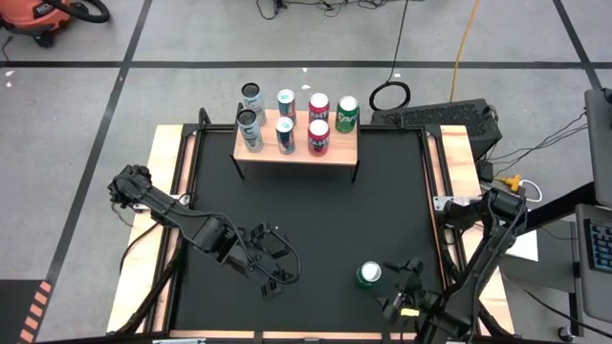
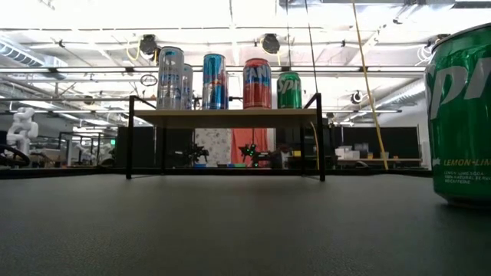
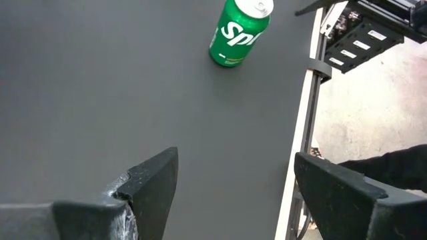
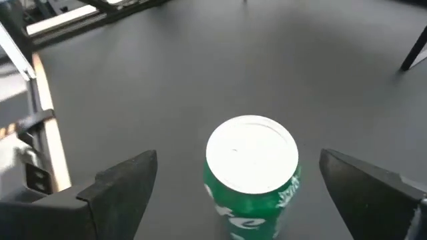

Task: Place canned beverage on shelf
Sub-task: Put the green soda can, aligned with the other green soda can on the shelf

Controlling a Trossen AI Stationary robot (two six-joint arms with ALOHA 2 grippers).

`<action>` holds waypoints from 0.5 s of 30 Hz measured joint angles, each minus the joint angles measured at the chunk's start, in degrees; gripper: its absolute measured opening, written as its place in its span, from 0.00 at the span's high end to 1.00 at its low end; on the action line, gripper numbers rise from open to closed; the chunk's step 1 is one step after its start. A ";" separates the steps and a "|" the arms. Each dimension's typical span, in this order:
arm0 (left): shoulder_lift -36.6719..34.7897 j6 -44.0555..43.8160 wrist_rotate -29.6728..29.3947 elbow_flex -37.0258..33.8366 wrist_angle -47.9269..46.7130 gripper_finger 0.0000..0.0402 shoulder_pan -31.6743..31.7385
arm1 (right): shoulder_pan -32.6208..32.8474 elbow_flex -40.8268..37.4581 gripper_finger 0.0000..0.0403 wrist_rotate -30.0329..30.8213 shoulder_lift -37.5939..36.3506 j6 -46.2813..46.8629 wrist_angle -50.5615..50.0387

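The left gripper (image 1: 273, 275) waits over the mat (image 1: 316, 220) at the near left, fingers spread and empty. The shelf (image 1: 296, 151) at the far side already carries seven cans. The green can (image 1: 370, 275) stands upright near the right front, just before the right gripper (image 1: 406, 279), whose fingers are spread wide. The gripper should move forward until the can sits centred between the fingers, then close around its middle, so it stays upright.

Green can (image 4: 252, 175) upright on black mat (image 4: 200, 73), between spread fingers (image 4: 120, 190) of right tool (image 4: 250, 200).
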 joint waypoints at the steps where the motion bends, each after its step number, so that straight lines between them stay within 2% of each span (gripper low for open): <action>1: 0.00 0.04 0.06 0.00 -0.01 0.26 0.00 | -0.14 -0.54 0.01 -0.04 0.00 -0.39 0.24; 15: 0.04 0.21 0.12 0.00 0.03 0.26 0.04 | -2.93 -7.40 0.01 -0.02 0.00 -9.66 13.34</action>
